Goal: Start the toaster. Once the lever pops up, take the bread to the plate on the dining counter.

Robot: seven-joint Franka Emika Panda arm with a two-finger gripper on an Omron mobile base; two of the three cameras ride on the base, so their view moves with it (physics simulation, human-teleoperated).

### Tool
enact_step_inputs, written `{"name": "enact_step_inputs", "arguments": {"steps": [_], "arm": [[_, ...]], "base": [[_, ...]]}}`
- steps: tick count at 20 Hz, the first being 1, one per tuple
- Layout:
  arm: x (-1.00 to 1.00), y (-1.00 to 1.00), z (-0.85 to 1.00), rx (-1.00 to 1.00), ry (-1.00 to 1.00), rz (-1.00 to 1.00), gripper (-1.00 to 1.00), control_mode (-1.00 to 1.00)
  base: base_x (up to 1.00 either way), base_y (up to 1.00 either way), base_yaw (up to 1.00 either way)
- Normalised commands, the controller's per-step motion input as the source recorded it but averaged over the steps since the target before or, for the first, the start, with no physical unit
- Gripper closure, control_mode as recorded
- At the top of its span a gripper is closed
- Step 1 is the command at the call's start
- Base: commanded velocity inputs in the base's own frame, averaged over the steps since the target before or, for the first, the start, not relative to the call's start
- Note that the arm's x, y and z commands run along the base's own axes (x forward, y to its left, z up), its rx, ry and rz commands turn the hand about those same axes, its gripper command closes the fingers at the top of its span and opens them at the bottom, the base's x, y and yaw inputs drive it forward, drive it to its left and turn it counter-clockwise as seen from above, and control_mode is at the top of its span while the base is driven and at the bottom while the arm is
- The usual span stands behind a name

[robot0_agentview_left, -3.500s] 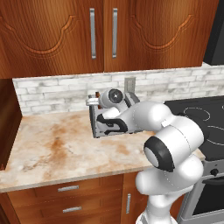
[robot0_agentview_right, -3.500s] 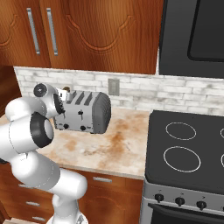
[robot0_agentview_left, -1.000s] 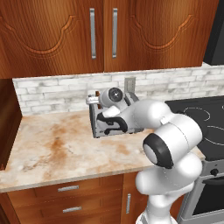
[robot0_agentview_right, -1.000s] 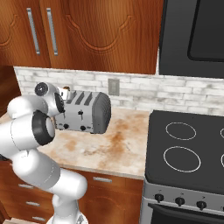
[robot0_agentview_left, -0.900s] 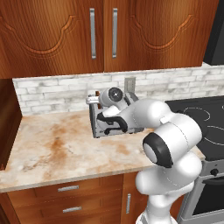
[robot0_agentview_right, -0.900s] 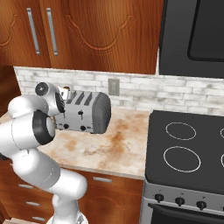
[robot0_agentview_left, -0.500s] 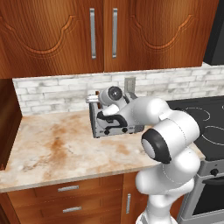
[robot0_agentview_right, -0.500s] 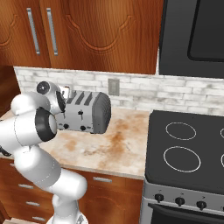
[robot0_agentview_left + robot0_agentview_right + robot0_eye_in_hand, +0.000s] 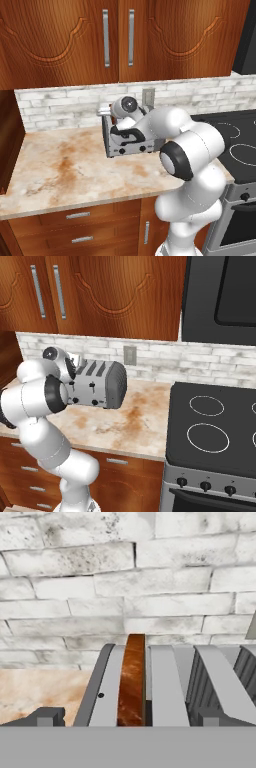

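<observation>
Cabinets point(image 9: 120, 40) above; brick backsplash point(image 9: 125, 587) behind; stove point(image 9: 215, 426) right of counter point(image 9: 60, 170). Toaster point(image 9: 97, 385) on counter by wall, partly hidden by arm. Bread point(image 9: 132, 682) upright in slot. Gripper point(image 9: 127, 717) straddles bread, fingers wide apart, gripping nothing.

Black stove point(image 9: 215, 426) right of counter point(image 9: 55, 170), prob. outlet point(image 9: 130, 355) behind.
</observation>
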Motion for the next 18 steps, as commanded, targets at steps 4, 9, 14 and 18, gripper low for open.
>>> {"name": "enact_step_inputs", "arguments": {"steps": [4, 9, 14, 18], "arm": [[0.05, 0.00, 0.00, 0.00, 0.00, 0.00, -1.00, -1.00], [0.05, 0.00, 0.00, 0.00, 0.00, 0.00, -1.00, -1.00], [0.08, 0.00, 0.00, 0.00, 0.00, 0.00, -1.00, -1.00], [0.12, 0.00, 0.00, 0.00, 0.00, 0.00, -1.00, -1.00]], "base": [[0.00, 0.00, 0.00], [0.00, 0.00, 0.00], [0.00, 0.00, 0.00], [0.00, 0.00, 0.00]]}}
